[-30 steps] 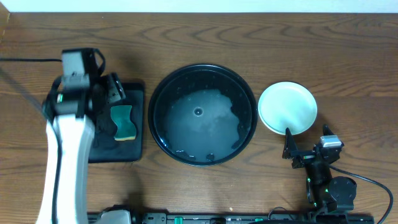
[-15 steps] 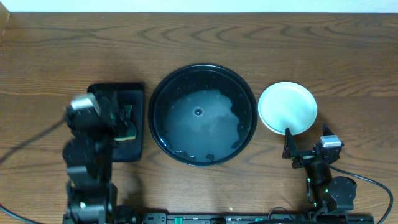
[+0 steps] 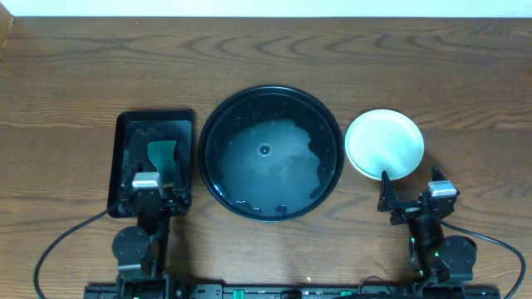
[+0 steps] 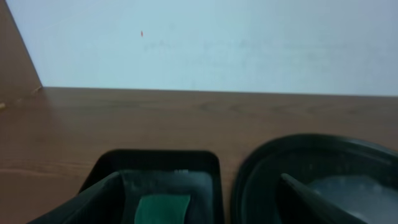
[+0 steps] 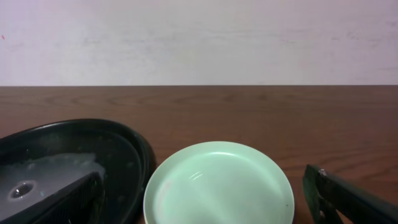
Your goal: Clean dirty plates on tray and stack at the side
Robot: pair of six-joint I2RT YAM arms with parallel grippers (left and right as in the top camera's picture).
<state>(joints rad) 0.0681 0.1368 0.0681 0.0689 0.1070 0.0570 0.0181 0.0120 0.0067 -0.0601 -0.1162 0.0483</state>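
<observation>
The large round black tray (image 3: 214, 124) sits mid-table with a wet film inside and no plate on it; it also shows in the left wrist view (image 4: 261, 168) and the right wrist view (image 5: 134, 149). A light aqua-mint plate (image 3: 384, 141) lies on the wood tabletop to the tray's right, also in the right wrist view (image 5: 217, 186). I cannot tell whether other plates lie under it, and no pale yellow plate shows. My left gripper (image 3: 155, 195) (image 4: 200, 186) is open and empty at the front left. My right gripper (image 3: 410, 178) (image 5: 204, 186) is open and empty just in front of the plate.
A small rectangular black tray (image 3: 125, 133) with a green sponge (image 3: 164, 160) lies left of the round tray, its near end under my left gripper; tray (image 4: 155, 158) and sponge (image 4: 163, 208) also show in the left wrist view. Bare wood tabletop (image 3: 266, 50) stretches to the back wall.
My left arm has pulled back from above the sponge tray to above its near end. The sponge stays in its tray. The right arm and the plate have not moved.
</observation>
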